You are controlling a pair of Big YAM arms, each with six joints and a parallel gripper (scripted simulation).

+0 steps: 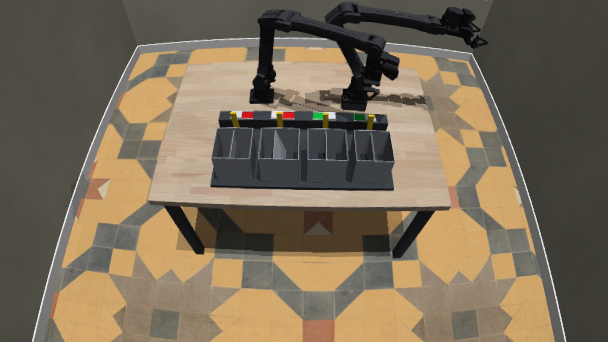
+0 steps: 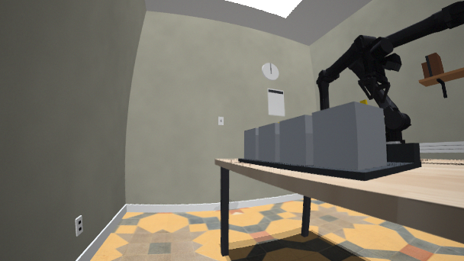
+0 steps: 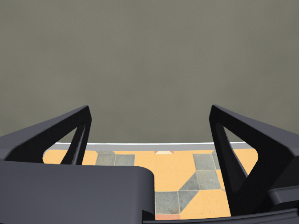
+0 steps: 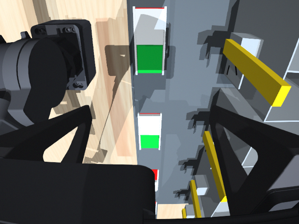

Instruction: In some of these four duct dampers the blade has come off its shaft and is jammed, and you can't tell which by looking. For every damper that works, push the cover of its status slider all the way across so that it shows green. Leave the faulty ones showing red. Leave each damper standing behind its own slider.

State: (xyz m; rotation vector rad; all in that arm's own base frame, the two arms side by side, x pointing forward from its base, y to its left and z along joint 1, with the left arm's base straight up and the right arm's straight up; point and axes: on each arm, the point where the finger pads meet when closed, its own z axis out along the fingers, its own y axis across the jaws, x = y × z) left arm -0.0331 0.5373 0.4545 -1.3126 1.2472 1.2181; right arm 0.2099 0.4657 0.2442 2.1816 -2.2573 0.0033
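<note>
Top: four grey dampers (image 1: 232, 170) (image 2: 369, 137) stand along the middle of the surface (image 1: 175, 170) (image 2: 439, 191), slider row just above them in frame; the row and its slide axis run left-right; two left windows red, leftmost (image 1: 247, 115) and second (image 1: 288, 115) (image 4: 156, 174), two right windows green, third (image 1: 318, 116) (image 4: 149, 142) and rightmost (image 1: 359, 117) (image 4: 149, 58); right hand (image 1: 372, 93) (image 2: 375, 97) (image 4: 151, 112) hangs above the row's right end, so red sliders lie to its left, lower in frame; left hand (image 1: 481, 42) (image 3: 150, 112) is upper right, well apart, so the right one is nearer. Exterior: right hand upper right, over the dampers' line of sight, not visibly touching; left hand out of frame. Left wrist: released, fingers spread, only wall and floor ahead. Right wrist: also released, nothing gripped; row runs top to bottom, green windows top and centre, second slider's red low centre, part hidden; thin red line at both green sliders' upper ends, full travel unsure; likely near finished, if both red dampers are faulty; any further slider work would suit the right hand, travelling along the row.
</note>
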